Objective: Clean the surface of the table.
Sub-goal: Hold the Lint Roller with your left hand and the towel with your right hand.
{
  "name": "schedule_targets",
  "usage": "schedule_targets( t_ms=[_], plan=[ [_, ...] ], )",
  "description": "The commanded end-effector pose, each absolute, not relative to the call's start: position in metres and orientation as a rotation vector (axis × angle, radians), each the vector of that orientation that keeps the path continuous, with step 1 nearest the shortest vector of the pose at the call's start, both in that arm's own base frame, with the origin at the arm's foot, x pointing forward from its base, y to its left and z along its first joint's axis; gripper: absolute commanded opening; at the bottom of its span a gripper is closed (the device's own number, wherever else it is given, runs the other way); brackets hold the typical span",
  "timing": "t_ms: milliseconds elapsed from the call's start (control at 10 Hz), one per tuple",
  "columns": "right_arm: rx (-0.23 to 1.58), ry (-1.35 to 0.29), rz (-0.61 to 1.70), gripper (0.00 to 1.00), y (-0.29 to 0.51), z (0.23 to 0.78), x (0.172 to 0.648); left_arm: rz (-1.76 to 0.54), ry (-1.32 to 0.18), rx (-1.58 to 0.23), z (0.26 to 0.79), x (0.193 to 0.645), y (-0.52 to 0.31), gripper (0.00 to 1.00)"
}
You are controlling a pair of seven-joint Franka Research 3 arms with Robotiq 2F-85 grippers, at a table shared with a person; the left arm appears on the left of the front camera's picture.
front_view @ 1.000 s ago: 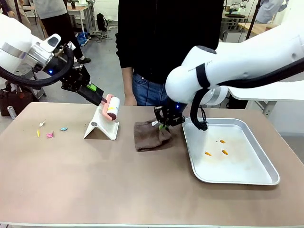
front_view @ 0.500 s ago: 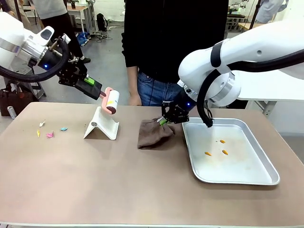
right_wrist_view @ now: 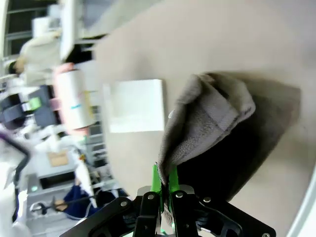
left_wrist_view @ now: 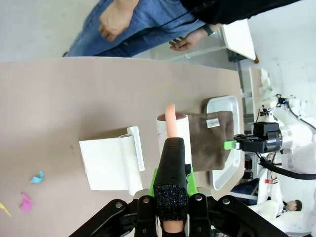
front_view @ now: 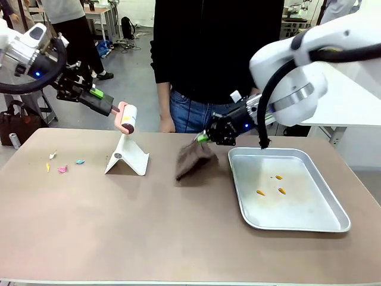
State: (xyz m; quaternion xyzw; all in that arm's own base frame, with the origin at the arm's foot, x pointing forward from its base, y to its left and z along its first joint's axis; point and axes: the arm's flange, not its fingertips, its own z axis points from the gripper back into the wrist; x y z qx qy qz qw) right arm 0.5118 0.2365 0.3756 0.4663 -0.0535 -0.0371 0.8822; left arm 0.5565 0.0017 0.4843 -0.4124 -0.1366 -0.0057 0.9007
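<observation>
The tan-brown table [front_view: 149, 226] carries several small paper scraps [front_view: 62, 168] at its left end. My left gripper [front_view: 111, 109] is shut on the pink handle of a lint roller [front_view: 127, 119] and holds it in the air just above a white stand [front_view: 127, 159]. The left wrist view looks down along that roller [left_wrist_view: 173, 129] between my left gripper [left_wrist_view: 171, 150], with the stand [left_wrist_view: 109, 164] below it. My right gripper [front_view: 205, 137] is shut on a corner of a brown cloth [front_view: 193, 159], which hangs down to the tabletop. The same cloth [right_wrist_view: 210, 118] drapes from my right gripper [right_wrist_view: 164, 180].
A shiny metal tray [front_view: 321, 210] at the right holds three small orange bits [front_view: 278, 177]. A person in black [front_view: 208, 53] stands at the far edge, hands [left_wrist_view: 115, 19] off the table. The near half of the table is bare.
My left gripper has raised the lint roller up and to the left, off the stand. My right gripper has pulled the cloth's corner up, so the cloth now hangs.
</observation>
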Motion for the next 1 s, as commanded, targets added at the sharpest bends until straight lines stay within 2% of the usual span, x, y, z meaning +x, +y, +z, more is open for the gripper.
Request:
schedule_targets(
  t_ms=[0, 400, 700, 900],
  plan=[
    [1.202, -0.11, 0.002, 0.0, 0.206, 0.37, 0.495, 0.026, -0.283, -0.904, 0.497, 0.559, 0.01, 0.0],
    [1.471, -0.044, 0.074, 0.0, 0.177, 0.387, 0.476, 0.029, -0.236, -0.98, 0.517, 0.564, 0.042, 0.0],
    [1.712, -0.05, 0.065, 0.0, 0.131, 0.423, 0.435, 0.067, -0.18, -1.034, 0.547, 0.565, 0.09, 0.0],
    [1.737, -0.19, -0.024, 0.0, 0.081, 0.439, 0.394, 0.069, -0.146, -1.014, 0.561, 0.555, 0.139, 0.0]
  ],
)
